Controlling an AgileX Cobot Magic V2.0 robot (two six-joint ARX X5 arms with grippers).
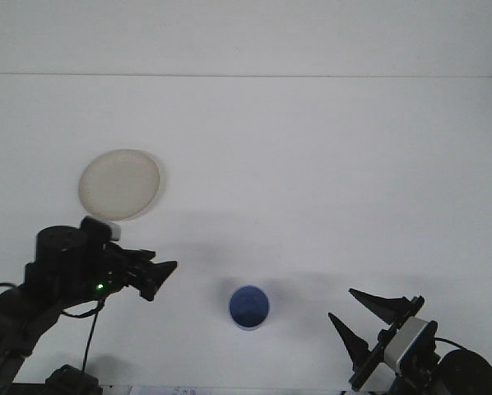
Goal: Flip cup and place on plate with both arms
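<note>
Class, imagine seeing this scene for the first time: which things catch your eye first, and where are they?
A small blue cup stands alone near the front of the white table, with a pale round plate farther back on the left. The left pincer points toward the cup; the right pincer waits open at bottom right.

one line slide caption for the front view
Left gripper reaches toward blue cup; right gripper open; plate beyond.

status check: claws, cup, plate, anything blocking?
Right claw open, low right. Left claw beside small blue cup, not touching. Round cream plate bare, far left. Nothing blocking.
</note>
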